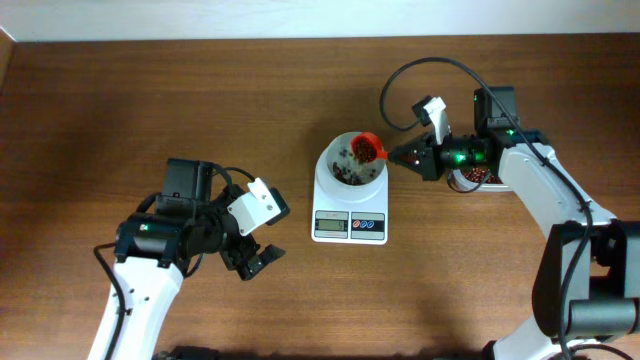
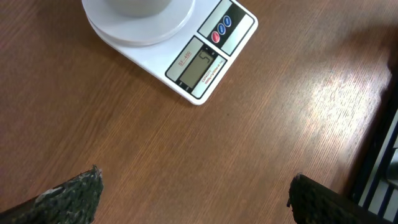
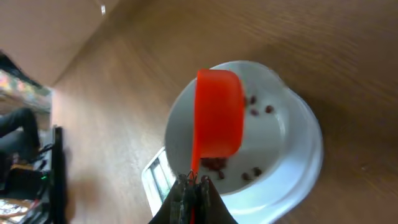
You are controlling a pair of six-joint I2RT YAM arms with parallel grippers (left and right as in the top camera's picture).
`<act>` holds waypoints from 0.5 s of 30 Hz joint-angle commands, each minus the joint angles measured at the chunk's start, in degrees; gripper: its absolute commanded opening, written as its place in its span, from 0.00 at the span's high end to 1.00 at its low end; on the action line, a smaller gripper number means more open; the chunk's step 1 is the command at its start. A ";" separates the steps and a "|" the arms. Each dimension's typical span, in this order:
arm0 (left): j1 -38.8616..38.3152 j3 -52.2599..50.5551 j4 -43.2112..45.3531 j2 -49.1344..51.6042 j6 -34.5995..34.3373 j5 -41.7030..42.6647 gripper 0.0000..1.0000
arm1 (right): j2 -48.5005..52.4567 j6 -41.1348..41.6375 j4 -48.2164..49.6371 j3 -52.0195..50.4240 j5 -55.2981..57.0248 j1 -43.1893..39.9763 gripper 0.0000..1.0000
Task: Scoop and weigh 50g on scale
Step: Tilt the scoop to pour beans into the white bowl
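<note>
Holding a red scoop (image 1: 367, 150) over the white bowl (image 1: 345, 165) that sits on the scale (image 1: 350, 222), my right gripper (image 1: 413, 155) reaches in from the right in the overhead view. The scale stands mid-table, between my two arms, with its display toward my side. A clear tub (image 1: 478, 178) of beans lies partly hidden under my right arm. My left gripper (image 1: 252, 256) hangs over bare wooden table (image 1: 120, 110), well apart from the scale, its jaws spread wide and holding nothing.

From the left wrist, my two dark fingers (image 2: 68, 193) frame the bottom corners with open wood between them. The scale's grey display (image 2: 200, 67) and its blue and red buttons (image 2: 221, 30) lie ahead. The display seems to read 5.

From the right wrist, my jaws are pressed together on the scoop's thin handle, pinching it at its far end. The scoop hangs above the bowl, where a scatter of red-brown beans (image 3: 214, 163) lies.

The scoop looks to me like light, stiff plastic, and a grip this far out lets it twist easily. The beans are hard and loose, so they are likely to bounce. The scale seems light and slick. I would take it by the sides of its body, never by the bowl, which appears only to rest there.
</note>
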 commanded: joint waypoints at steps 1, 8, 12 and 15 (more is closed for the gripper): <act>0.28 -0.33 -0.02 0.02 0.92 1.01 0.01 | -0.94 -2.14 1.03 0.26 2.97 1.14 0.96; 0.28 -0.33 -0.02 0.02 0.92 1.01 0.01 | -1.92 2.71 4.96 0.44 7.13 3.48 0.96; 0.28 -0.33 -0.02 0.02 0.94 1.01 0.01 | -3.21 -0.31 2.93 0.55 3.06 3.76 0.96; 0.28 -0.33 -0.02 0.02 0.92 1.01 0.01 | -4.04 0.59 4.17 0.79 6.25 3.76 0.96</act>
